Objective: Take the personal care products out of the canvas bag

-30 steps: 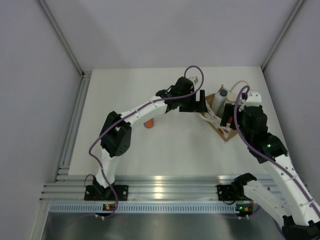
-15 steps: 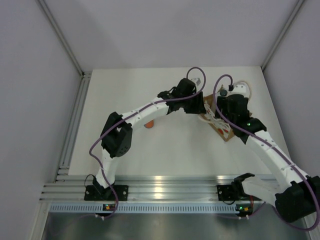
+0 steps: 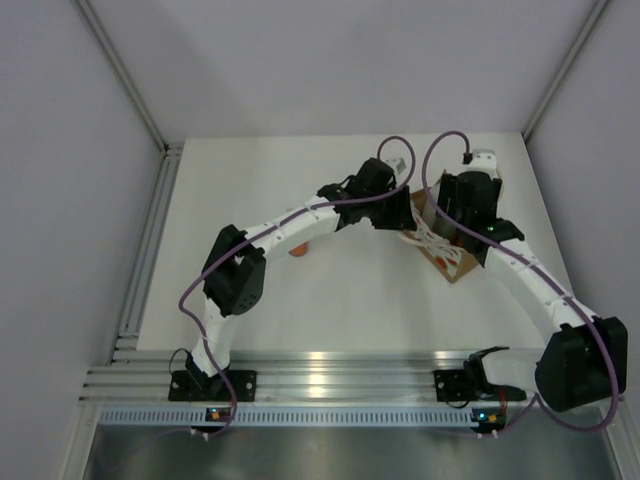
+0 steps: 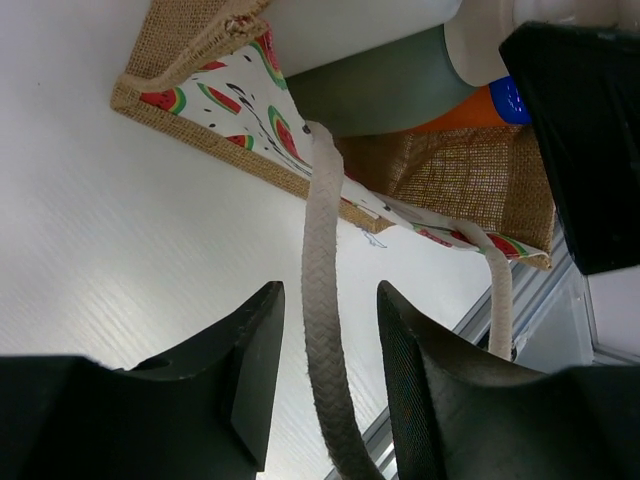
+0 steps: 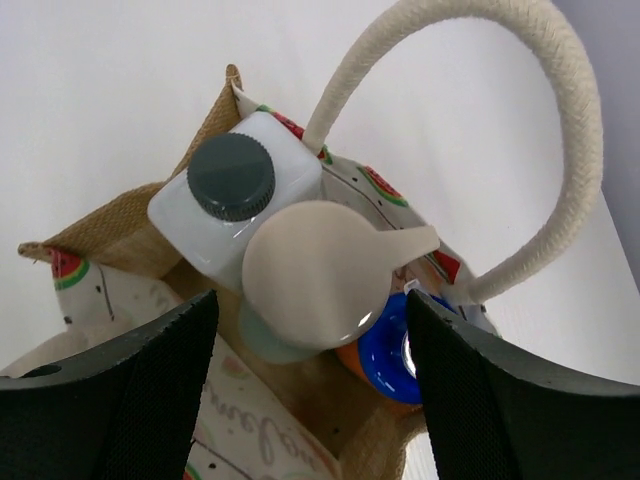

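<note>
Canvas bag (image 3: pixel 446 258) stands at the far right of the surface (image 3: pixel 250 190), close to its right edge; most of the surface lies to its left. Right tool (image 5: pixel 310 300) is spread wide over the bag mouth. The white bottle (image 5: pixel 232 178), grey-green bottle (image 5: pixel 310 270) and orange bottle (image 5: pixel 385 350) are packed tight inside. Left tool (image 4: pixel 328 300) is released, with the loop handle (image 4: pixel 318 200) running between its fingers.

Right tool (image 5: pixel 310 335) has swung over the canvas bag (image 5: pixel 115 226).

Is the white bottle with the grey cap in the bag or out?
In. The white bottle sits inside the canvas bag beside the beige-capped bottle.
</note>
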{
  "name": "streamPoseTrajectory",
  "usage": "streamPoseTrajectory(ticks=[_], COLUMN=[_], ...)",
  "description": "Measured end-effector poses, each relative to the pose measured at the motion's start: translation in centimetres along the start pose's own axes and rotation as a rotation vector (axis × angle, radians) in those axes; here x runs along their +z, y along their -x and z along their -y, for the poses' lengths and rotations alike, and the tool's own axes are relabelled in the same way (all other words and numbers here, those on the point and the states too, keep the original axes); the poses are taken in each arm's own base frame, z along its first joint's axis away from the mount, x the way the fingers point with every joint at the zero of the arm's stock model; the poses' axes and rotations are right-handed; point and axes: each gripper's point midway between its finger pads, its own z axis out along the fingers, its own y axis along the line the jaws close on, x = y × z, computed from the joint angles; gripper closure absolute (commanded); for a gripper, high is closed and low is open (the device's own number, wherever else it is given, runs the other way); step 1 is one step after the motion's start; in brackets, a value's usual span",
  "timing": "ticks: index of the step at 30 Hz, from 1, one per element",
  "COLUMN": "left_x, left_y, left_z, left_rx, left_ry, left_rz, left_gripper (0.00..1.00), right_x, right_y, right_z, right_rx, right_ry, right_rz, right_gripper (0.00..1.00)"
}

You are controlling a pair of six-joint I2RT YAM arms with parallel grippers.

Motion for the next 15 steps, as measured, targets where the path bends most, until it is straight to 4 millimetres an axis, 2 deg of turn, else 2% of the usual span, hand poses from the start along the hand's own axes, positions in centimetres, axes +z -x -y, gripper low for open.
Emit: streamPoseTrajectory(ticks=[4,11,15], left_x=[0.0,0.1,0.1], left_y=[-0.1,-0.3,-0.4], left_z=[0.1,0.4,0.5], left_rx=[0.002,0.006,0.006], left_ry=[-0.003,-0.006,-0.009], left_rz=[-0.003,-0.006,-0.008], left_gripper=[0.52,0.51,0.51], right_x=[1.1,2.1,2.7], right_y=[0.3,2.4,2.6], right_z=[0.3,-0.5,-1.0], right_rx=[0.008,0.025,0.021], right_ry=[0.003,0.069,0.083], right_rz=[0.010,0.091,0.104], right_gripper=[0.28,0.30,0.31])
